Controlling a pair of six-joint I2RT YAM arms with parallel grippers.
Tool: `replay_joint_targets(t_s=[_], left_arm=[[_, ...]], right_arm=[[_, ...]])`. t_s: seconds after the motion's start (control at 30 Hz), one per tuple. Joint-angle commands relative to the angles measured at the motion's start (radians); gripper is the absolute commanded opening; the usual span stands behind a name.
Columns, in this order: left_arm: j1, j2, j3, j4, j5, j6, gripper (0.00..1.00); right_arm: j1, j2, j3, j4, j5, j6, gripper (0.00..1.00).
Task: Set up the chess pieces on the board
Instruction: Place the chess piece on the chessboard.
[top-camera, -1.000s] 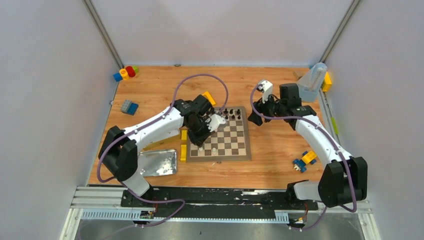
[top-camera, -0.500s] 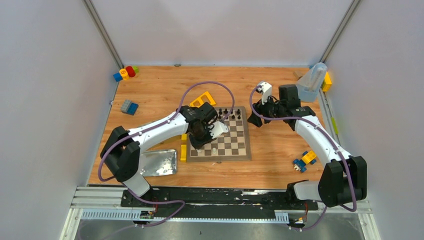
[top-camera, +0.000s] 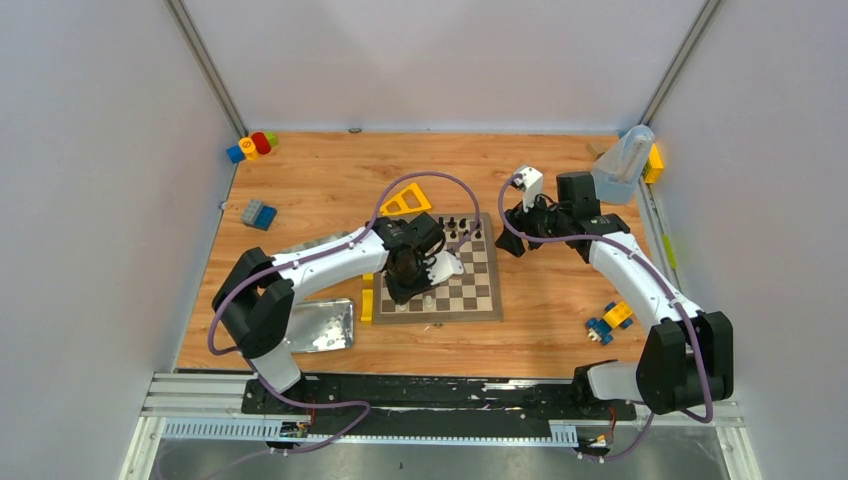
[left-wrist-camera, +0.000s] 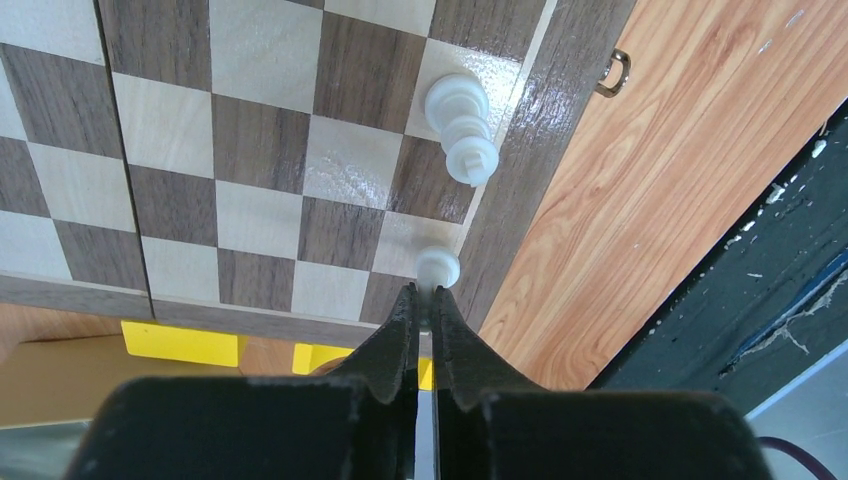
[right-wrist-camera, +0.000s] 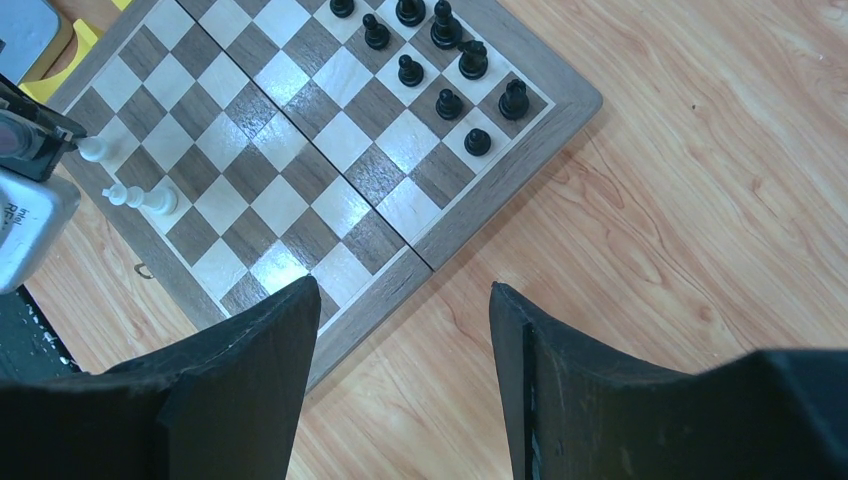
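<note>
My left claw (left-wrist-camera: 424, 298) has its black fingers pressed together on a small pale plastic pawn (left-wrist-camera: 438, 266). The pawn's round base pokes past the tips over a cream square in the edge row, by the near-left corner of the glossy wooden chessboard (left-wrist-camera: 522, 190). Whether its foot touches the wood I cannot tell. Further along that row is a ridged pale shape (left-wrist-camera: 462, 130); it may be one piece on its side or two close together. This wrist view gives the clearest look at a small brass clasp (left-wrist-camera: 614, 70) at the board's rim.

My right claw (right-wrist-camera: 402, 290) hangs with its jaws wide apart and nothing between them, over the board's right edge. Its camera shows what mine on the left misses: nine turned black pieces (right-wrist-camera: 449, 103) standing at the far-right corner. It also catches a white housing (right-wrist-camera: 20, 225) lettered "RE", the rest cut off.

Only the top view shows a shiny dented metal tray (top-camera: 315, 325) left of the board, a yellow triangular block (top-camera: 407, 200) past its far edge, and studded bricks (top-camera: 250, 146) in the table's far-left corner.
</note>
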Motion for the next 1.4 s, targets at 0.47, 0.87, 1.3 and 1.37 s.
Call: replay_joint_targets(t_s=[0.47,0.87,1.3,1.37], left_arm=[[-0.028,0.006,-0.004,0.045,-0.058,0.008,0.12],[-0.036,-0.003,-0.024,0.043,-0.055,0.008,0.18],[-0.039,-0.018,-0.029,0.044,-0.062,0.006,0.32],[-0.040,-0.024,-0.029,0.043,-0.062,0.004,0.35]], right_arm=[[-0.004,-0.003,0.002,0.016,-0.030,-0.021,0.64],[-0.004,-0.002,0.001,0.014,-0.027,-0.022,0.64],[-0.005,0.000,0.001,0.014,-0.031,-0.022,0.64],[-0.004,0.001,0.000,0.014,-0.031,-0.022,0.64]])
